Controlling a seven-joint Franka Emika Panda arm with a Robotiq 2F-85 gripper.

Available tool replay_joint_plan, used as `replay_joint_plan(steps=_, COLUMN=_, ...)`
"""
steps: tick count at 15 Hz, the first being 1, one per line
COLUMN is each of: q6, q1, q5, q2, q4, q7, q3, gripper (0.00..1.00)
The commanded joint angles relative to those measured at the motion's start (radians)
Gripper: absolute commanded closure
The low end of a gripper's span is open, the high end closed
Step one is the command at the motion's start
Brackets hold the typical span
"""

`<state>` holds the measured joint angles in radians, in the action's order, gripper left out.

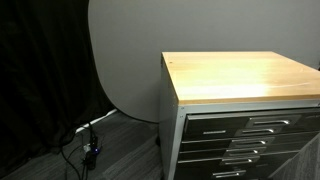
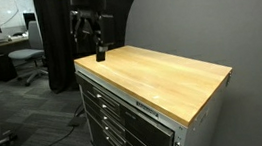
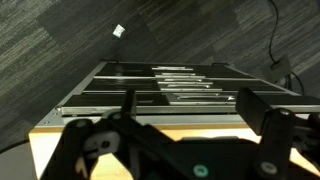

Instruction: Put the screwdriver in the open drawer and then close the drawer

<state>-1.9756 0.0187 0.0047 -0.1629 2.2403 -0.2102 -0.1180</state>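
Hand [image 3: 187, 98] wide open, low above edge of wooden tabletop [image 2: 161, 74]

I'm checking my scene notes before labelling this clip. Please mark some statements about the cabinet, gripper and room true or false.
1. The cabinet's top is light wood. True.
2. The gripper hangs over the floor, clear of the cabinet. False: it is above one end of the wooden top.
3. The gripper's jaws are shut. False: in the wrist view they stand apart.
4. Drawers with bar handles are stacked on the front. True.
5. An office chair stands in the background. True.
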Motion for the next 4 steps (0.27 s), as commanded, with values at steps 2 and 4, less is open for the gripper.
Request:
replay_joint_plan(steps=2, q6=0.001, q1=0.014, q5=0.002, q2=0.006, q4=0.001, q7=-0.001, q3=0.013, gripper=0.0)
replay_joint_plan(steps=4, q6=0.001, q1=0.014, q5=0.002, q2=0.016, q4=0.001, q7=0.0, q3=0.013, gripper=0.0)
